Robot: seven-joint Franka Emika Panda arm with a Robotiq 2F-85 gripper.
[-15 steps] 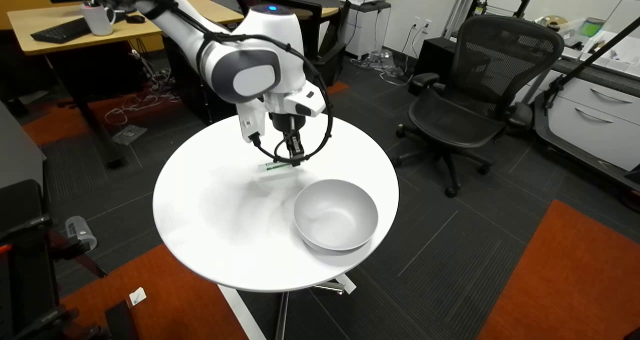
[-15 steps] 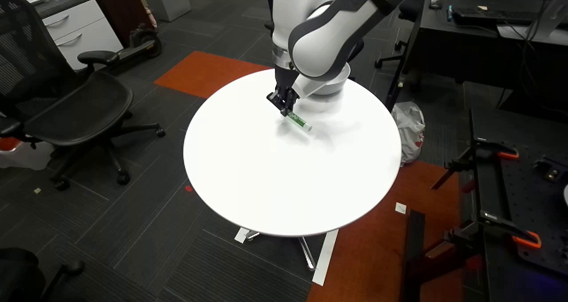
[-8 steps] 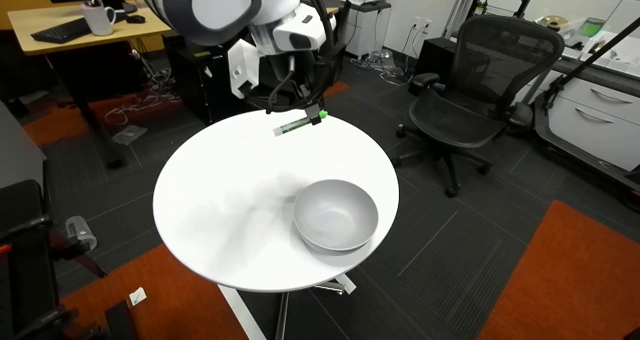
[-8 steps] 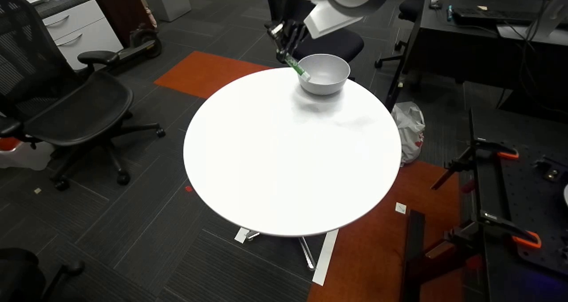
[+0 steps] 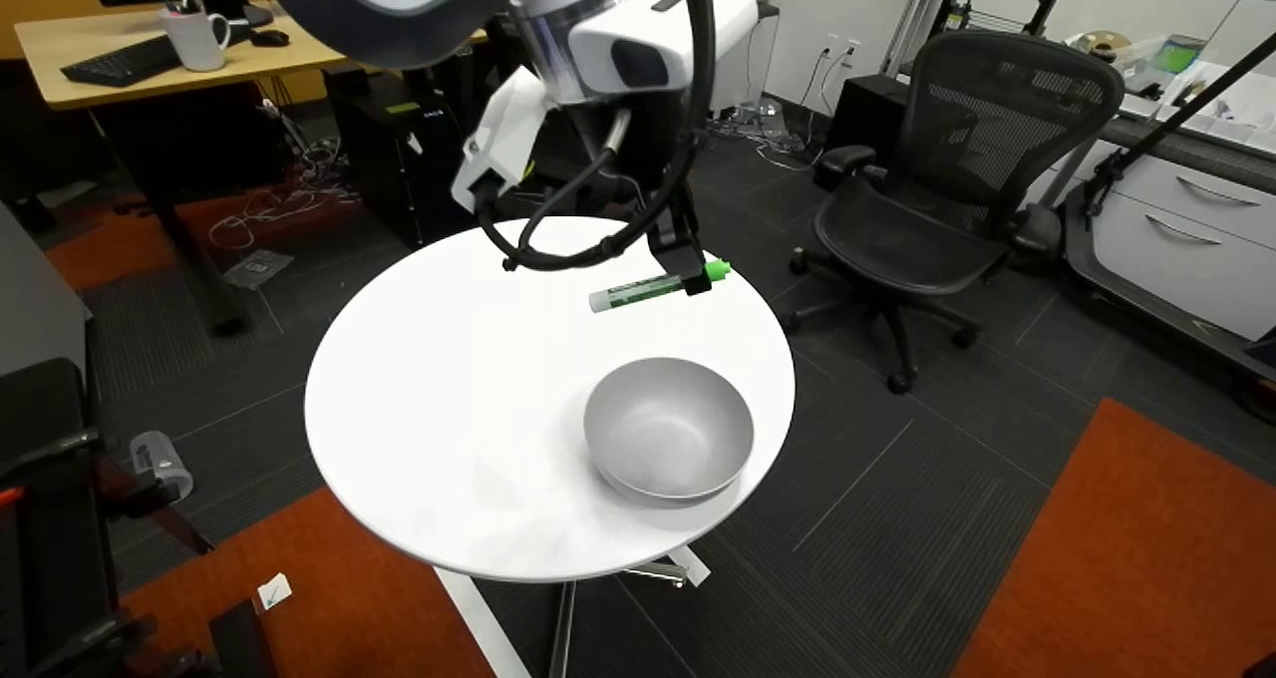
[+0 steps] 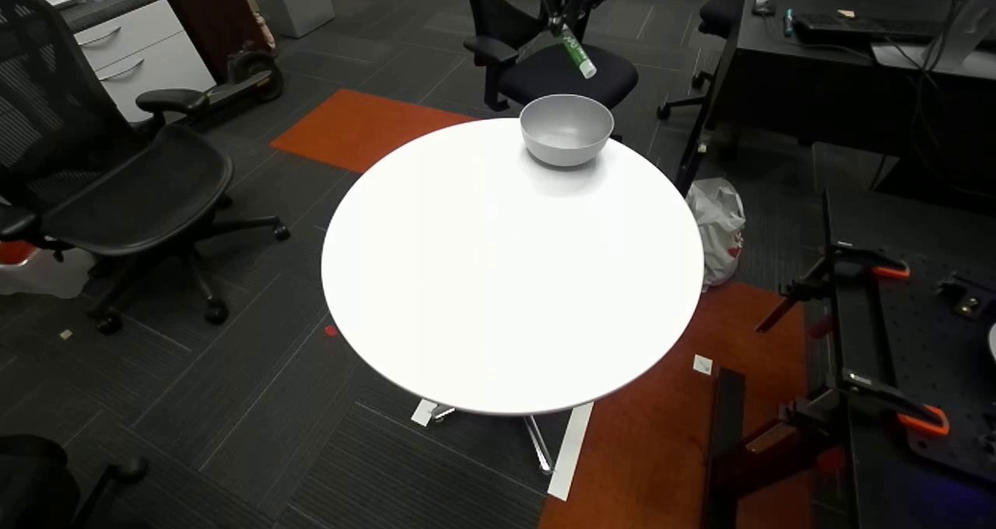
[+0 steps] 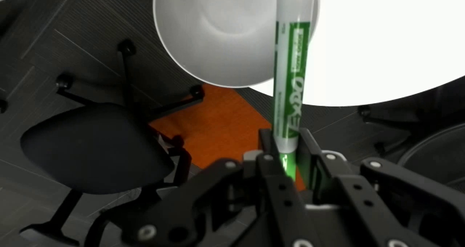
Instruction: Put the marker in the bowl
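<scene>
A round white table (image 5: pixel 449 429) is spreading out lower than the gripper (image 7: pixel 287 141), and near the table's edge a grey bowl (image 5: pixel 666 434) is sitting, also lower and, in the wrist view, ahead of the fingertips (image 7: pixel 308 147) and off to that view's left. Nothing is showing inside the bowl. The gripper's 2 fingers are clamping the green-and-white marker (image 7: pixel 290 69) near its bright green end; the longer part is pointing out ahead of them, its line crossing the bowl's rim in that same view. How much of it is truly hanging over the bowl, I'm not making out. To my mind, most of the carry is looking done: the coming move is calling for centring over the bowl, then lowering and letting go. Releasing here would be risking a bounce off the rim.
</scene>
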